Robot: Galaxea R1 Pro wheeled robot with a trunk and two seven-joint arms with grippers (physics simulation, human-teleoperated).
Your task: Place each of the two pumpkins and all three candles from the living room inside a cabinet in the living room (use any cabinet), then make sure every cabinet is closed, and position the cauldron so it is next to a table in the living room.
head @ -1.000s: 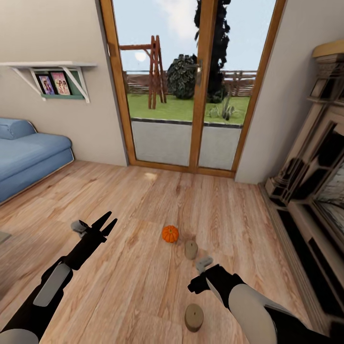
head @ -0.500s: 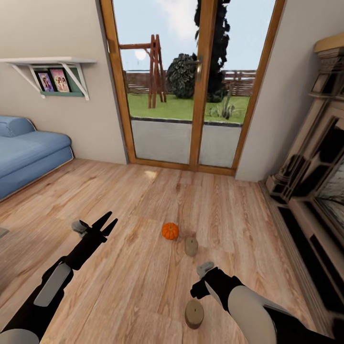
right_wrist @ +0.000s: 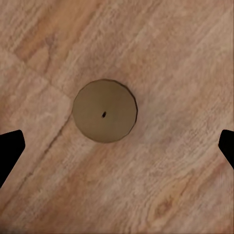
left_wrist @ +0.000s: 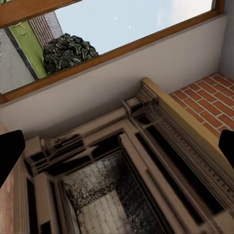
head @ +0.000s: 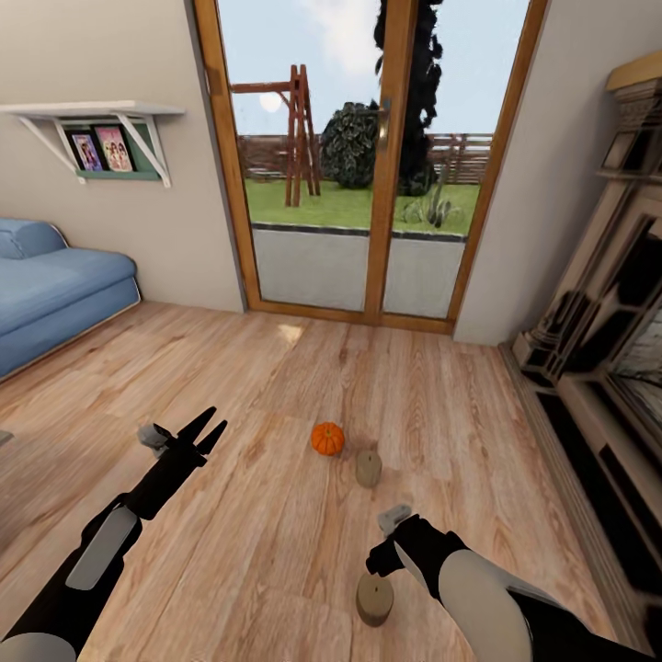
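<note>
Pumpkin (head: 327, 438) on the floor (head: 276, 386); one candle (head: 369, 467) just right of it, another candle (head: 374, 599) nearer, below the right tool (head: 384, 561).

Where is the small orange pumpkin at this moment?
In the head view, the small round orange pumpkin sits on the light wood plank floor, just beside a beige cylindrical candle, before the glass door.

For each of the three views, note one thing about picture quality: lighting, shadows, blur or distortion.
Head view: wide-angle stretch bends the fireplace at the right edge; the pumpkin casts only a faint soft shadow on the floor. Left wrist view: even light, coarse blurry texture inside the firebox. Right wrist view: flat light, the candle seen top-down with hardly any shadow, wood grain soft.
</note>
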